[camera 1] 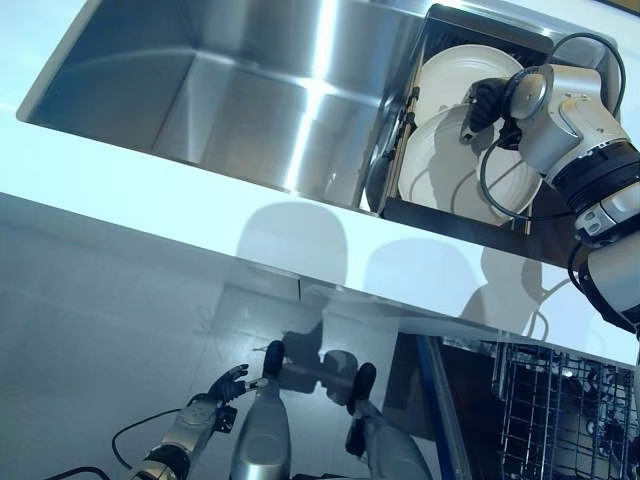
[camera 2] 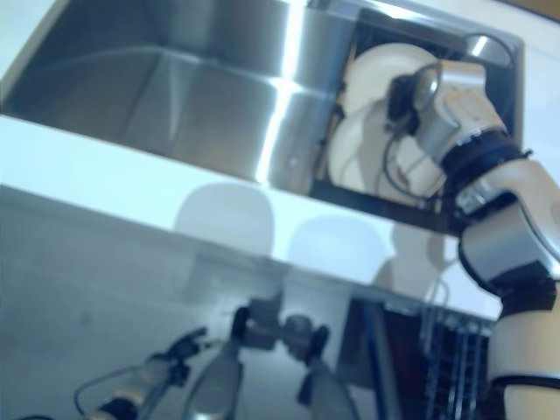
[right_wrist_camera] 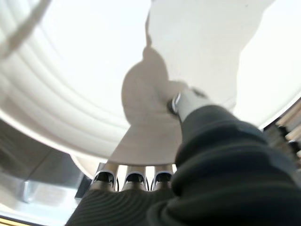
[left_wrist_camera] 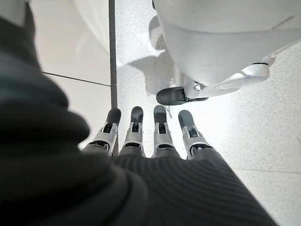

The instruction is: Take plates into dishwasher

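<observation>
1. Right hand (camera 1: 487,103): reached into the dark rack (camera 1: 455,215) beside the sink (camera 1: 250,100), set against the white plates; in its wrist view the fingers (right_wrist_camera: 135,178) pass behind a plate's rim and the thumb lies on the plate's face, so the hand is still closing on that plate
2. Plates (camera 1: 455,170): two, leaning on edge inside the rack, one (camera 1: 455,70) behind the hand, the nearer one under it; rims close to the rack's walls
3. Counter edge (camera 1: 300,235): white strip below the hand
4. Dishwasher basket (camera 1: 560,410): wire, open, well below the right hand
5. Left hand (camera 1: 228,385): hangs low over the floor, fingers (left_wrist_camera: 134,129) straight, holding nothing
</observation>
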Motion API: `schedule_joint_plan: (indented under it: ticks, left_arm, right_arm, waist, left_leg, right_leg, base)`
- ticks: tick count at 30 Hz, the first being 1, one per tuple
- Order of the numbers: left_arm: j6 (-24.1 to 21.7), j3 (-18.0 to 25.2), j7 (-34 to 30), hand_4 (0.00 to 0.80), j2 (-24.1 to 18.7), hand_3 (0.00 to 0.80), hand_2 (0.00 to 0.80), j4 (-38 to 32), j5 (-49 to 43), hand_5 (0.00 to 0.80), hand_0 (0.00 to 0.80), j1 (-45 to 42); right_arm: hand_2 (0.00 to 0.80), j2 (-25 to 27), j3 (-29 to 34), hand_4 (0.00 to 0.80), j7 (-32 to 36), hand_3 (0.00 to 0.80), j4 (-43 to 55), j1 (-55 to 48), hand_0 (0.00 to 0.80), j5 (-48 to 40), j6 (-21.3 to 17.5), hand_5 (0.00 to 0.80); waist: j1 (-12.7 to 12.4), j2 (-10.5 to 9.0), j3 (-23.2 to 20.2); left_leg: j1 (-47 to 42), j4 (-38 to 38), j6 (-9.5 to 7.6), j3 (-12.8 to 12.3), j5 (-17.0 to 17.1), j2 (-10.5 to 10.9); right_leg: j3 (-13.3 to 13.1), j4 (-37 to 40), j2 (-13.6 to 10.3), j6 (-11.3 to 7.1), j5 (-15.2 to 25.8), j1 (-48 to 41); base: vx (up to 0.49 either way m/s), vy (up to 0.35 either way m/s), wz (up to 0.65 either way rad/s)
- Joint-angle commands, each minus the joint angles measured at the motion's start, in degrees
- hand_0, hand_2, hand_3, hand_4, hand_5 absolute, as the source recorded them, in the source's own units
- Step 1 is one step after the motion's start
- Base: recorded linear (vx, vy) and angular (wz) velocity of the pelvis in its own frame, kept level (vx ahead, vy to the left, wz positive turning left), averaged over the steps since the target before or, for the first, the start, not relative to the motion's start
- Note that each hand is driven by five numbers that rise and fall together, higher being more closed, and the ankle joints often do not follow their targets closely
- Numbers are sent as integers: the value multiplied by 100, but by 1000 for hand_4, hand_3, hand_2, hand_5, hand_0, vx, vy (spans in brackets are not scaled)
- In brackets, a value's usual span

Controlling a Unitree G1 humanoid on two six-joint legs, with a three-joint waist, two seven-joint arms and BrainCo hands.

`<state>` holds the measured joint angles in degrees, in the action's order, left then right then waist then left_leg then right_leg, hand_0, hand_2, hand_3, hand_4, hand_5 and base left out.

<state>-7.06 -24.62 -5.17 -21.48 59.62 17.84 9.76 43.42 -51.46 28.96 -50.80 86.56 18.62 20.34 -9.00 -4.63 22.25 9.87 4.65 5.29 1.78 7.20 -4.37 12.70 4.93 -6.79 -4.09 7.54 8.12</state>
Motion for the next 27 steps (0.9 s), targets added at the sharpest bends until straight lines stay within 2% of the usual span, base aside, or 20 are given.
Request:
schedule_joint_plan:
  ticks: [1, 12, 19, 27]
  left_arm:
    - [-184, -51, -5, 0, -22, 0, 0, 28, 106, 0, 0, 28]
    - [-165, -72, 79, 0, -45, 0, 0, 76, 58, 0, 0, -50]
    - [-134, -73, 99, 0, -56, 0, 0, 156, 59, 0, 0, -139]
    - [-57, -33, 110, 0, -53, 0, 0, 200, 27, 0, 0, -243]
  right_arm:
    - [800, 394, -584, 800, -350, 800, -269, 438, 800, 237, -10, 800]
    - [800, 580, -836, 800, -978, 800, -123, 941, 800, -46, 111, 800]
    - [800, 724, -872, 800, -1661, 800, -79, 1128, 800, -318, 153, 800]
    - [800, 904, -958, 800, -1967, 800, 83, 1333, 800, -460, 310, 800]
  waist:
    - [-1, -154, 85]
    - [89, -277, -244]
    - [171, -380, -600]
    - [260, -479, -978]
  left_leg:
    - [70, 35, -52, -180, -60, -28]
    - [-96, 35, -64, -184, -143, -45]
    - [-304, 35, -56, -214, -217, -80]
    - [-561, 35, -32, -293, -306, -151]
  right_leg:
    - [19, -42, -422, -444, 186, -4]
    - [-37, -17, -368, -435, 129, -169]
    - [-103, 7, -330, -442, 79, -350]
    - [-205, 7, -282, -452, -6, -553]
  base:
    - [0, 0, 0]
    - [1, -3, 0]
    - [11, -16, -3]
    - [13, -20, -6]
